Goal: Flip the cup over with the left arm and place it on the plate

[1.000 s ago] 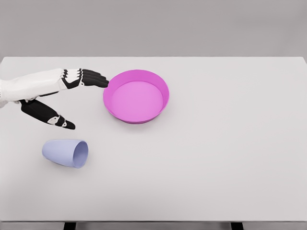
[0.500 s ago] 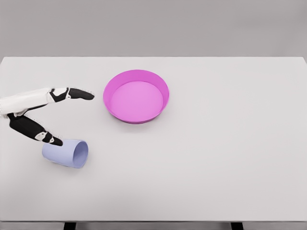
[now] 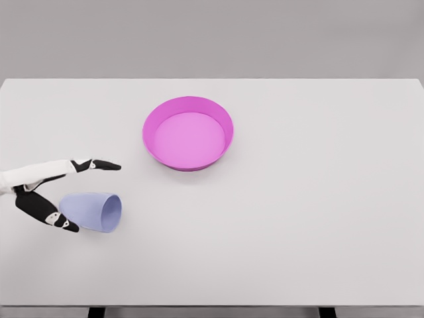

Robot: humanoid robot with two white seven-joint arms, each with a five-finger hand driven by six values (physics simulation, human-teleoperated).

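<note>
A pale lavender cup [image 3: 93, 211] lies on its side on the white table [image 3: 298, 199], its mouth facing right. My left hand [image 3: 83, 195] reaches in from the left edge and straddles the cup's closed end. Its fingers [image 3: 99, 165] stretch out flat behind the cup, and the thumb [image 3: 50, 213] hangs in front of the cup's base. The hand is open and holds nothing. Whether it touches the cup is unclear. A magenta plate [image 3: 225, 126] with a raised rim sits farther back, right of the hand. The right arm is out of view.
The table's front edge runs along the bottom, with dark legs just showing below it. A plain grey wall stands behind the table.
The left hand has come down and toward me from beside the plate's left rim to the cup, ending spread around the cup's closed end. Cup and plate have not moved.
</note>
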